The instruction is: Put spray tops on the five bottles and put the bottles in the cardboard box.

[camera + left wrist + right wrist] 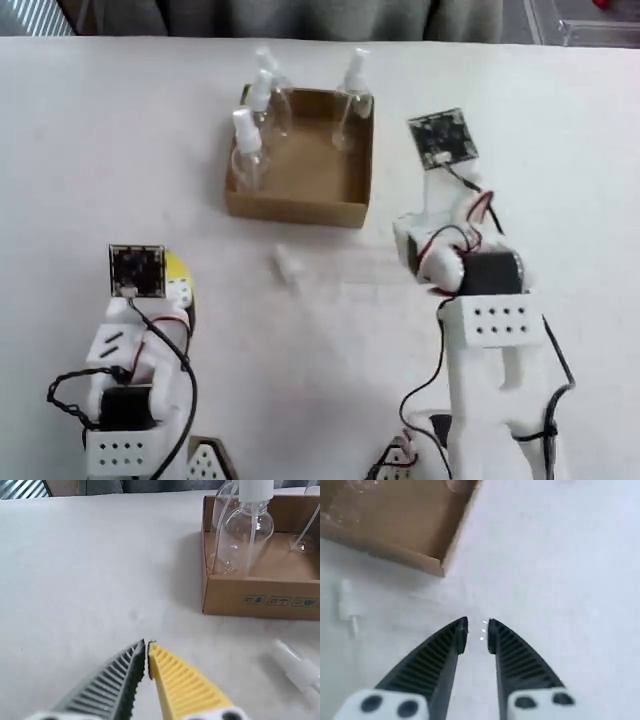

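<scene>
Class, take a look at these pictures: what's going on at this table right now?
Two robot arms are packing spray bottles into a cardboard box. Four clear bottles with white tops seem to stand inside it. One more spray top lies on the table in front of the box; whether a bottle is attached is hard to tell. Neither arm holds anything: the left gripper has its fingers shut, and the right gripper has them slightly apart.
</scene>
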